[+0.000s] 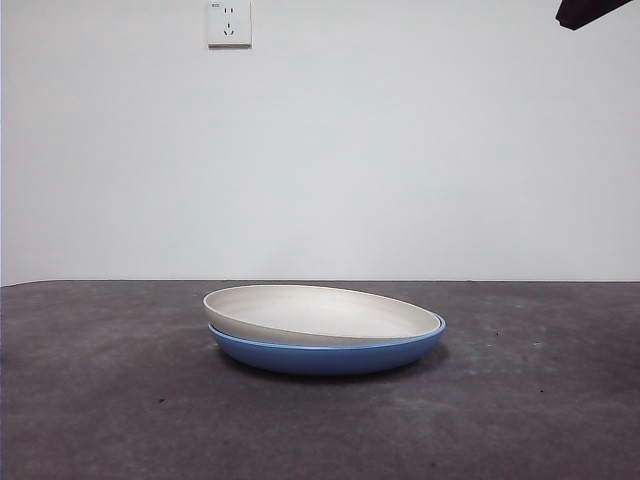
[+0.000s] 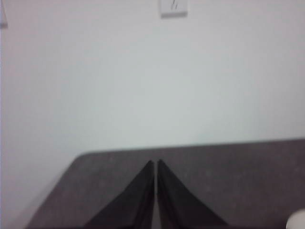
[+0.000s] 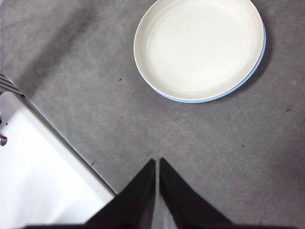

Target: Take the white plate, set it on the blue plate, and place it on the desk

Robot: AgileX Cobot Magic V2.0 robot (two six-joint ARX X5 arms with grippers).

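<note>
Two plates stacked: white plate (image 1: pixel 320 312) tilted atop blue plate (image 1: pixel 325 355).

The white plate (image 1: pixel 320 312) has a dull, matt cream surface, smooth and plain, with faint fine streaks on its inner face in the front view. The blue plate (image 1: pixel 325 355) under it looks glossy, with a bright sheen along its rim. The desk (image 1: pixel 110 400) is matt dark grey-brown, mottled like stone, with pale scuffs and small dark specks. The wall (image 1: pixel 400 150) is smooth, flat white.
</note>
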